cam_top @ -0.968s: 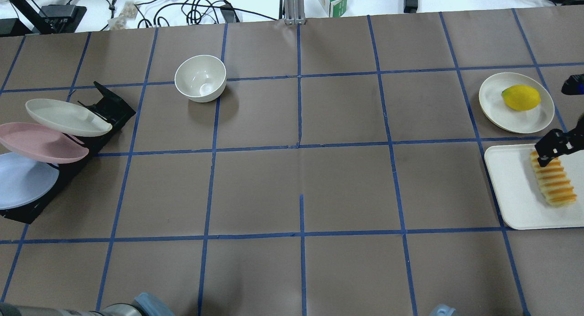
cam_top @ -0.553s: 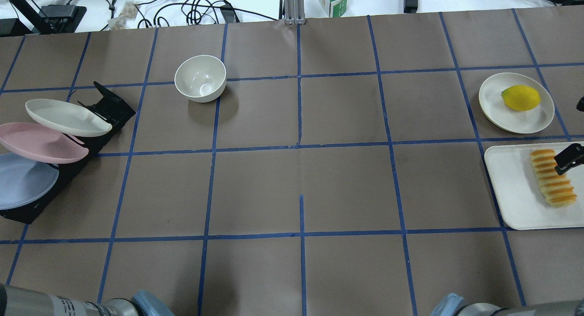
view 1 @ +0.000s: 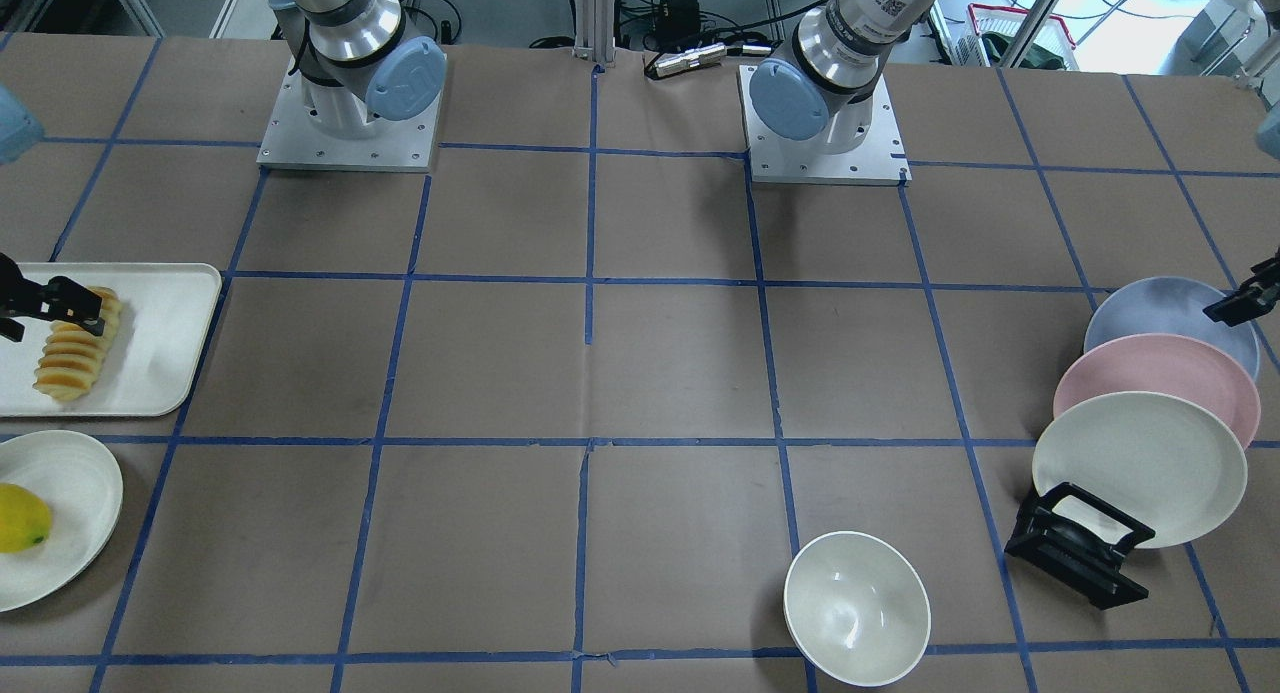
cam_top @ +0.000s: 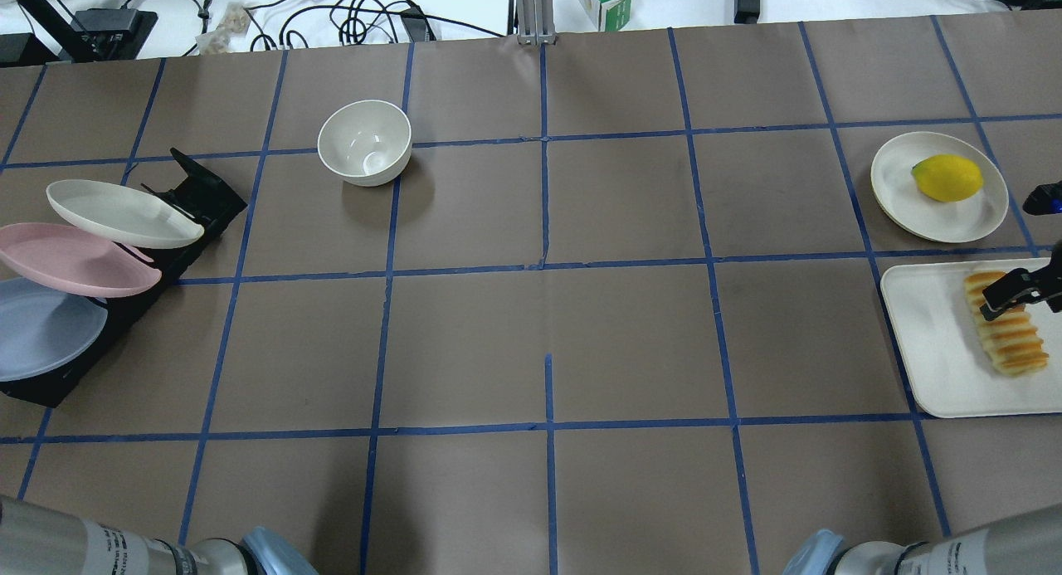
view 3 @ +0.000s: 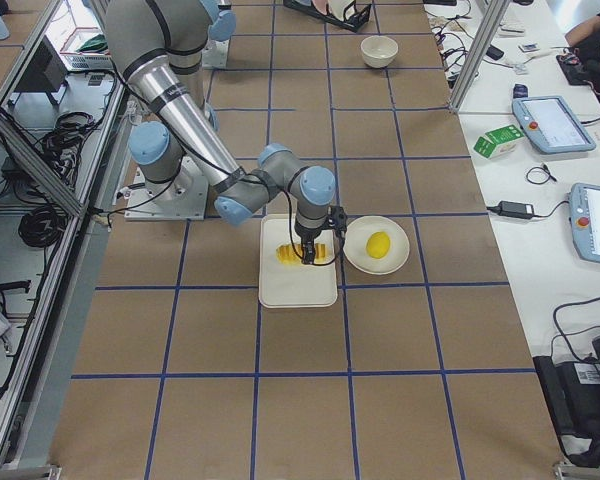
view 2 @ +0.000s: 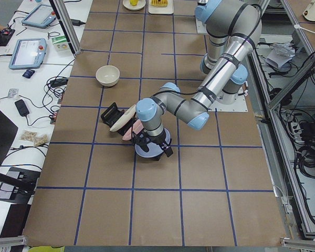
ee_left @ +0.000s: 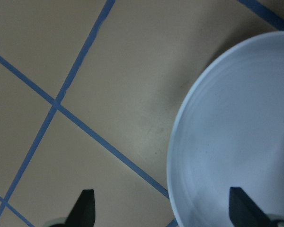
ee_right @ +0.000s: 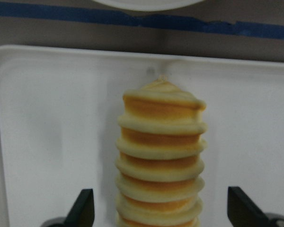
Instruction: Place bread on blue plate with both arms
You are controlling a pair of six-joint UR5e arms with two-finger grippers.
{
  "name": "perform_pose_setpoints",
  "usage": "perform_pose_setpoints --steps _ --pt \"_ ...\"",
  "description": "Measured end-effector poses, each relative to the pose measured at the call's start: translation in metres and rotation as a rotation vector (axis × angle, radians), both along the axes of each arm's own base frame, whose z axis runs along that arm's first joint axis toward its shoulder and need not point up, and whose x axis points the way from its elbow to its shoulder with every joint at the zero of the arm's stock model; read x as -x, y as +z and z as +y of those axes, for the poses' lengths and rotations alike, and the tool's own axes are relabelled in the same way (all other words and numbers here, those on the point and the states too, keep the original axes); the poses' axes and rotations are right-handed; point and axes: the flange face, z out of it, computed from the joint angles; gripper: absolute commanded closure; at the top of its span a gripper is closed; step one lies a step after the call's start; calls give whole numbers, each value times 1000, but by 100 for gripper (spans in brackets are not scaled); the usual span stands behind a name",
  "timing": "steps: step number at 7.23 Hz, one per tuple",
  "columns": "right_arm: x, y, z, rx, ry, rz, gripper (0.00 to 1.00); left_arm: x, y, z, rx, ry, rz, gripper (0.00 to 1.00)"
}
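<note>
Bread (ee_right: 160, 156), one loaf, on white tray (ee_right: 47, 118), long axis 12-to-6 in the right wrist view; right gripper (ee_right: 161, 201), nearer, spread astride at 9 and 3 o'clock; left gripper (ee_left: 161, 203) spread at blue plate (ee_left: 236, 132).

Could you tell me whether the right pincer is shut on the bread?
No, the right wrist view shows the right pincer open, with a clear gap on each side of the bread on the white tray.
</note>
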Motion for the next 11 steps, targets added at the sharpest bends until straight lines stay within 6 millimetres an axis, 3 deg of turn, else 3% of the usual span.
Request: perform_pose_setpoints --steps 2,3,4,5,6,7,9,11 --pt "4 -15 -4 -4 -4 3 3 -1 -9 -1 -2 1 13 30" --pt "5 -22 -4 -9 -19 -2 47 0 -11 -1 3 1 23 55" --pt "5 -25 -5 -10 -39 -6 86 0 -12 -2 6 -1 29 55" --pt "4 -26 -4 -14 -51 -5 100 -1 -14 -3 6 -2 33 55" --pt "4 -25 -4 -19 -55 -4 100 -3 -17 -4 5 -3 35 81" --pt "4 -23 -3 -21 -57 -4 100 -4 -17 -6 5 -5 35 99" --pt "-2 0 -3 6 -51 10 100 -5 -14 -7 9 -8 30 100" --pt "-30 53 -2 23 -53 20 100 -5 -13 -8 7 -10 31 100"
